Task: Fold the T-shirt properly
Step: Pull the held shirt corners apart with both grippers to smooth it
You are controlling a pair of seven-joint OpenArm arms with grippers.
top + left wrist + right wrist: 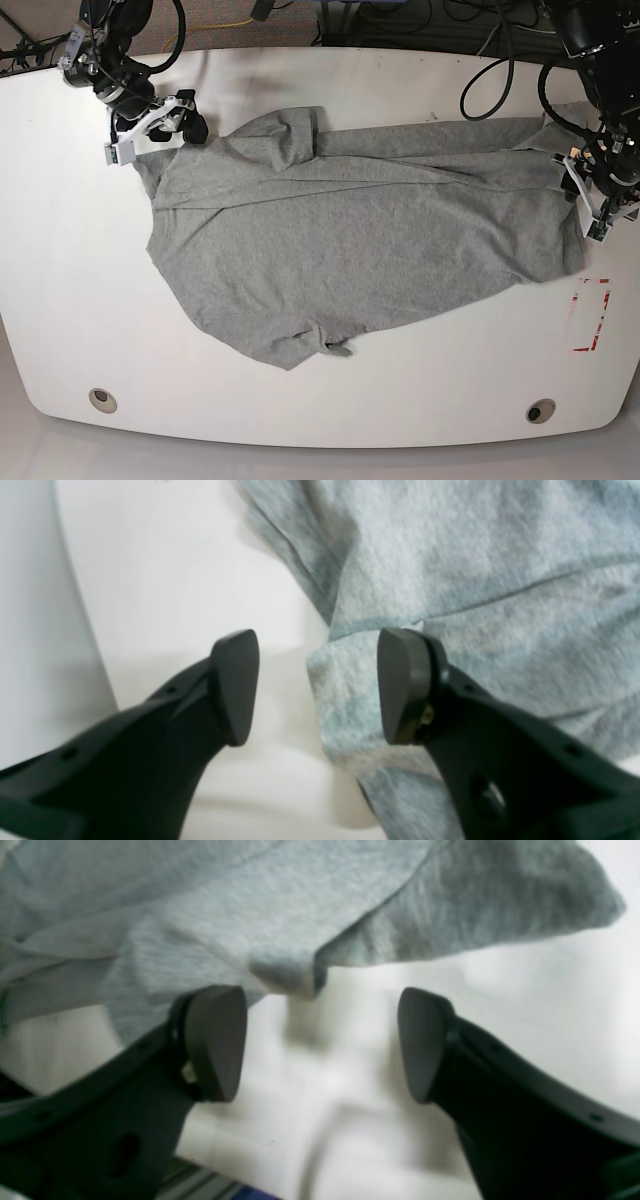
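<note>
The grey T-shirt (350,230) lies spread and wrinkled across the white table (70,260), with one sleeve bunched at its front edge. My right gripper (193,126) stands at the shirt's far left corner. In the right wrist view its jaws (322,1040) are open, with nothing between them and a cloth edge (300,975) just beyond the tips. My left gripper (568,172) is at the shirt's right edge. It is open (318,685), and a fold of the cloth (345,690) lies loose beside the right finger (402,685).
A red-outlined rectangle (590,315) is marked on the table at the front right. Two round holes (100,400) (540,411) sit near the front edge. Cables (480,40) run behind the table. The table's rounded edge (80,605) shows right of my left gripper.
</note>
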